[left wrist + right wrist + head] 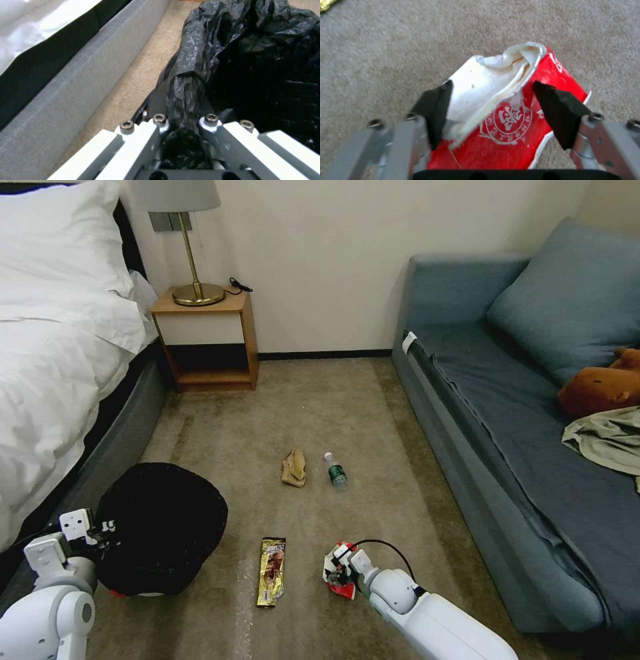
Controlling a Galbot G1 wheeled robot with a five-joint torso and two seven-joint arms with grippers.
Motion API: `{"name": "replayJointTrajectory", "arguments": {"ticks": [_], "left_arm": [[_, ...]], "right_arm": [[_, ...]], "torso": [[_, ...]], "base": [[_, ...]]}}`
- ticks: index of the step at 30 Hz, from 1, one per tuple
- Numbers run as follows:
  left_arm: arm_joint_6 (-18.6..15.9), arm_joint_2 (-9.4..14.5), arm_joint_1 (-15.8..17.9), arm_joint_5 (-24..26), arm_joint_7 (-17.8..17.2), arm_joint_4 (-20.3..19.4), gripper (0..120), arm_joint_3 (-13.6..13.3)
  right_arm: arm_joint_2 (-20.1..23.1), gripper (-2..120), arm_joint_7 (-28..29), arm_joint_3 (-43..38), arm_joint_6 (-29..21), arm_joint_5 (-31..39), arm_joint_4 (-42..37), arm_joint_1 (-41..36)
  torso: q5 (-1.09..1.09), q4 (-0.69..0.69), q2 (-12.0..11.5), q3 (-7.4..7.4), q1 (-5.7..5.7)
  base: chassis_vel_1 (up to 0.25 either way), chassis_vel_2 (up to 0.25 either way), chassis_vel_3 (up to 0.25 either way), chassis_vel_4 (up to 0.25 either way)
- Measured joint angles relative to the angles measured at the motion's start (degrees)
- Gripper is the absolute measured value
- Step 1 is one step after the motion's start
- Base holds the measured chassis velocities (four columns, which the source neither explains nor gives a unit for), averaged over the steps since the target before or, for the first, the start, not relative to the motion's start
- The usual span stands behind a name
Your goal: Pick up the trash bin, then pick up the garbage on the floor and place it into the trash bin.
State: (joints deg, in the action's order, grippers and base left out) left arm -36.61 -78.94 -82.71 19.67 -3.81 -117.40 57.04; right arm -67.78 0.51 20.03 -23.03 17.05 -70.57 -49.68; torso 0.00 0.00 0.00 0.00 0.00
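Both arms reach down: the left gripper [181, 110] pinches the trash bin [163, 523] rim; right of it, the right gripper [491, 110] straddles the red wrapper [506, 120], jaws spread.

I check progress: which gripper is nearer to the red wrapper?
Right. The right gripper is open with its fingers on either side of the red wrapper; the left gripper is shut on the trash bin, across the carpet.
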Motion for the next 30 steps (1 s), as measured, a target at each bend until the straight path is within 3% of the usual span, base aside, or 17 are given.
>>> {"name": "replayJointTrajectory", "arguments": {"ticks": [4, 6, 17, 30], "left_arm": [[0.0, 0.1, 0.1, 0.0, 0.0, 0.2, 5, 0.0], [0.0, 0.4, 0.4, 0.0, 0.0, 0.5, 5, 0.0], [0.4, 0.5, 0.7, 0.0, 0.1, 1.3, 5, -0.1], [0.6, 0.5, 0.3, 0.1, 0.4, 1.1, 5, -0.1]], "right_arm": [[-0.1, 50, -0.3, 0.0, 0.0, -0.3, 0.6, 0.2], [-0.3, 39, -0.5, 0.0, 0.3, -0.7, 1.2, 0.3], [-0.3, 2, -0.7, -0.2, 0.6, -0.8, 1.0, 0.7], [-0.5, 0, -0.5, -0.5, 0.5, 0.3, -1.6, 2.9]], "torso": [[0.0, 0.0, 0.0, 0.0, 0.0], [0.0, 0.0, 0.0, 0.0, 0.0], [0.0, 0.0, 0.0, 0.0, 0.0], [0.0, 0.0, 0.0, 0.0, 0.0]], "base": [[0.0, 0.0, 0.0, 0.0], [0.0, 0.0, 0.0, 0.0], [0.0, 0.0, 0.0, 0.0], [0.0, 0.0, 0.0, 0.0]]}}
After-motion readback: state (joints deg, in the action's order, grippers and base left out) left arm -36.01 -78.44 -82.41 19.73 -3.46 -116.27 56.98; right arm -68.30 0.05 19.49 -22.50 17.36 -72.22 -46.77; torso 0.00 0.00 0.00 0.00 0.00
